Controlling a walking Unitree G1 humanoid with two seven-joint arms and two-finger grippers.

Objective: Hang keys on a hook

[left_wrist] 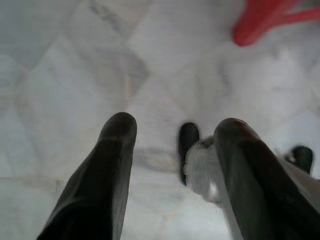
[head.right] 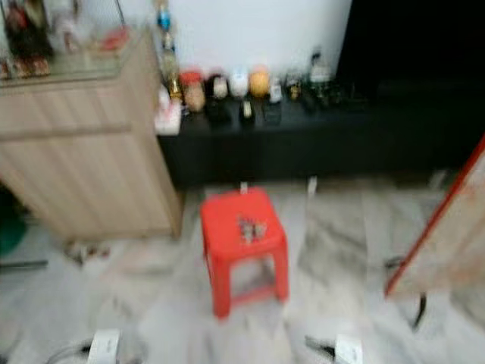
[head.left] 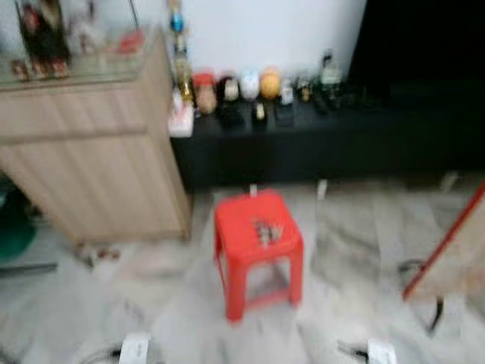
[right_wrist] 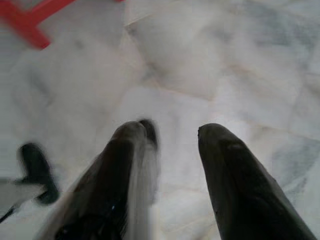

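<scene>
Left arm: hung low at the robot's left side, its end seen at the lower edge of the head view. Left gripper (left_wrist: 172, 130): pointed down at the floor, two black fingers (left_wrist: 117, 135) held apart, nothing between them.

Right arm: hung low at the robot's right side, likewise seen at the lower edge of the head view. Right gripper (right_wrist: 172, 132): pointed down at the floor, two black fingers (right_wrist: 215, 137) spread with a clear gap, nothing held.

All views are blurred.
</scene>
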